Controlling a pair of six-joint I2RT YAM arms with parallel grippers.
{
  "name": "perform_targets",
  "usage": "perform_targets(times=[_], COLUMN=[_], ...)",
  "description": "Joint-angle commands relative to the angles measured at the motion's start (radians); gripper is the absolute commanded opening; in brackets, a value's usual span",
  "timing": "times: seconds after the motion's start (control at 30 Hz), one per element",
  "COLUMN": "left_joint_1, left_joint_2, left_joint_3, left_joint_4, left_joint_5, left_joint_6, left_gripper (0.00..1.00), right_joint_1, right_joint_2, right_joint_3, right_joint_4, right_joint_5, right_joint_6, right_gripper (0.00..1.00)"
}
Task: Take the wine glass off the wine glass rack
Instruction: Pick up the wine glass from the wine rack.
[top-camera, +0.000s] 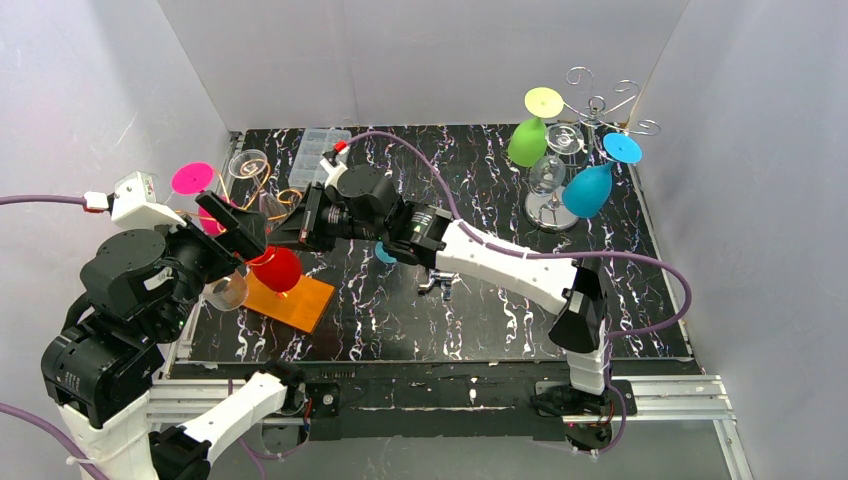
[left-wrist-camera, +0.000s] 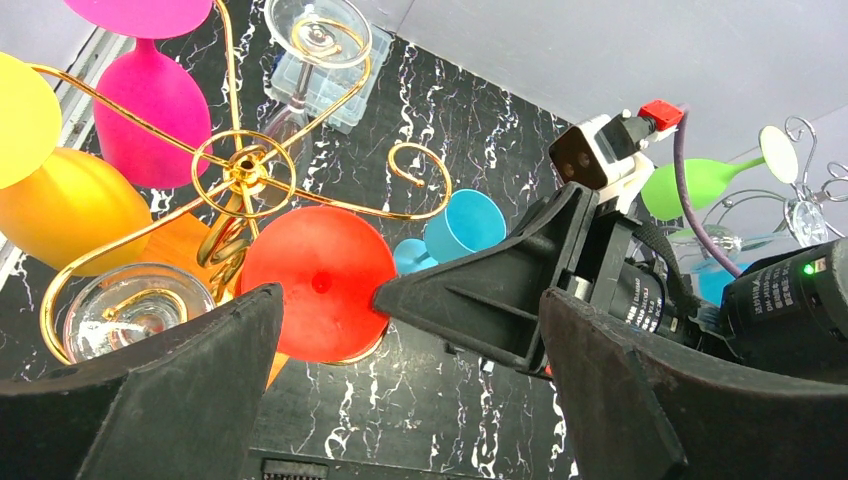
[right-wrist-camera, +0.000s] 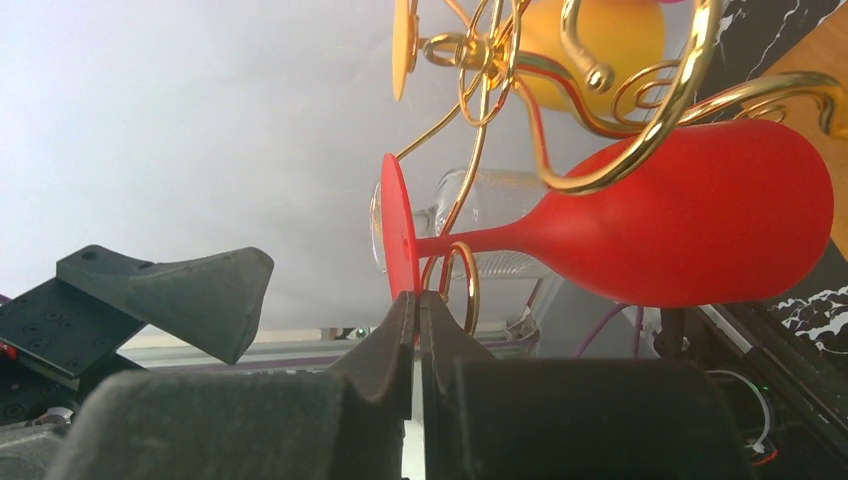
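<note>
Pinching wine glass (right-wrist-camera: 690, 215) foot, right fingers (right-wrist-camera: 388, 345)

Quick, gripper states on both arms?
Left gripper: jaws open, holding nothing.
Right gripper: jaws shut on the foot of the red opaque wine glass.

Red wine glass (right-wrist-camera: 690, 235): opaque, smooth, satin plastic look; gold rack (left-wrist-camera: 245, 170): polished metal wire, bright reflections; far-right silver rack (top-camera: 600, 105): chromed wire; 1 clear glass (top-camera: 548, 172) at it: glossy, transparent; table (top-camera: 480, 300): black marble-pattern surface, slight sheen; left gripper (left-wrist-camera: 415, 300) fingers (left-wrist-camera: 190, 380): matt black, finely grained.
</note>
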Motion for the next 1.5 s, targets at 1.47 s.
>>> perform_targets(times=[1.47], left_joint_1=[-0.002], left_joint_2=[0.172], left_joint_3=[0.045], left_joint_4=[0.046], left_joint_5=[0.201], left_joint_6=[0.005], left_gripper=[0.94], right_joint_1=[-0.085], right_joint_2=[-0.396], right_joint_3=[-0.346], right_joint_4=[0.039], right_joint_5=[0.172], right_joint_6=[-0.052], right_gripper=[0.01])
